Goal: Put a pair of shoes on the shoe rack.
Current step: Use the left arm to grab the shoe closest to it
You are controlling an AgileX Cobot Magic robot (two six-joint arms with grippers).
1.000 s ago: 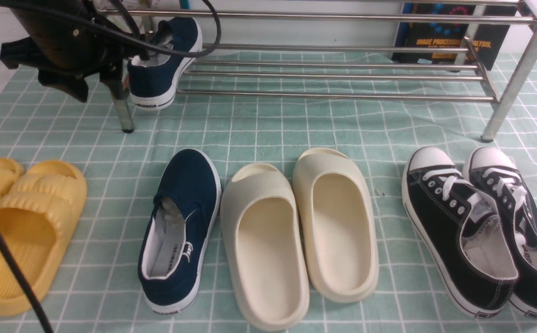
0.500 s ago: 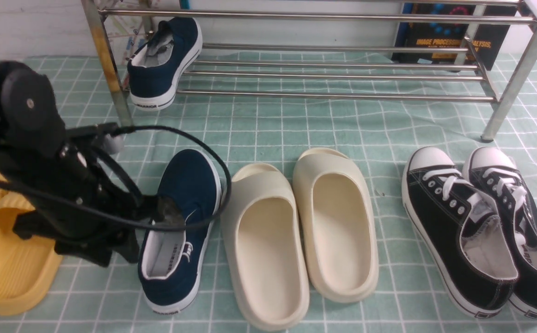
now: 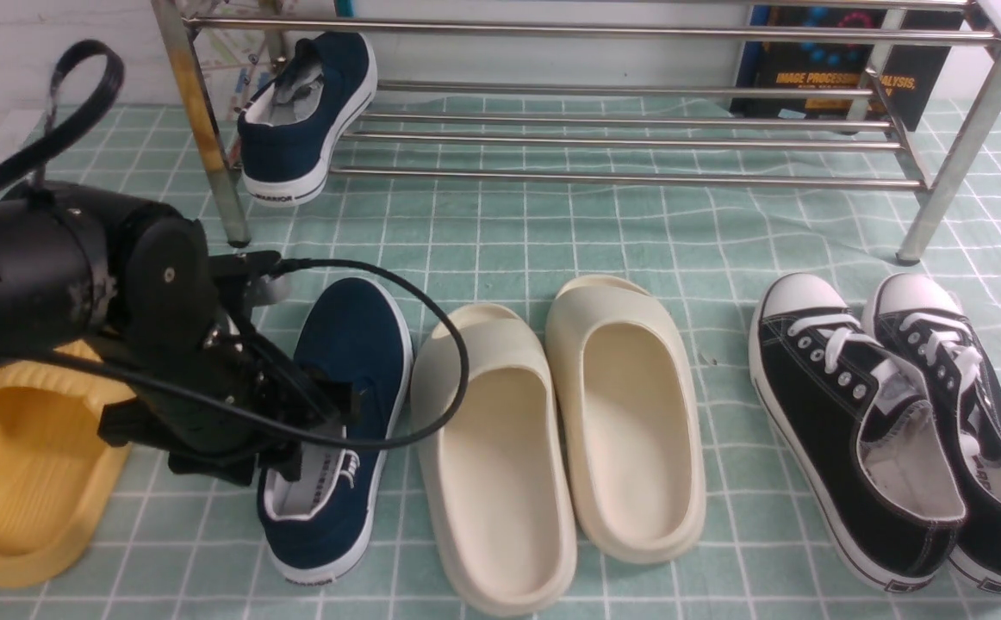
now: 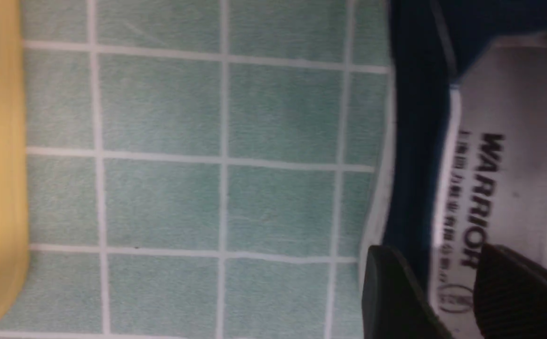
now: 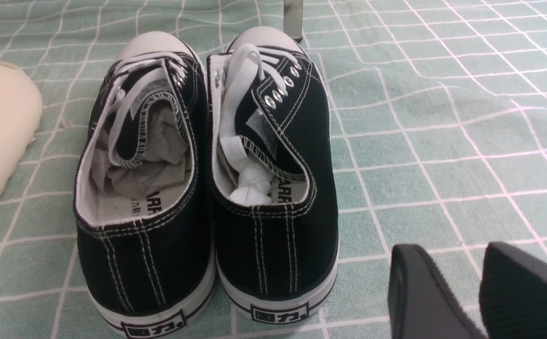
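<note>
From the front, the first navy slip-on sat heel-forward on the lower bars at the left end of the shoe rack. The second navy slip-on lay on the bench between yellow slides and cream slides, with the left hand down at its opening. The left wrist view showed that hand's fingers straddling the shoe's side wall, one outside and one over the insole, though whether they pinched it could not be told. The right wrist view had the right hand hanging, fingers apart, over the bench just beside the black lace-up sneakers.
</note>
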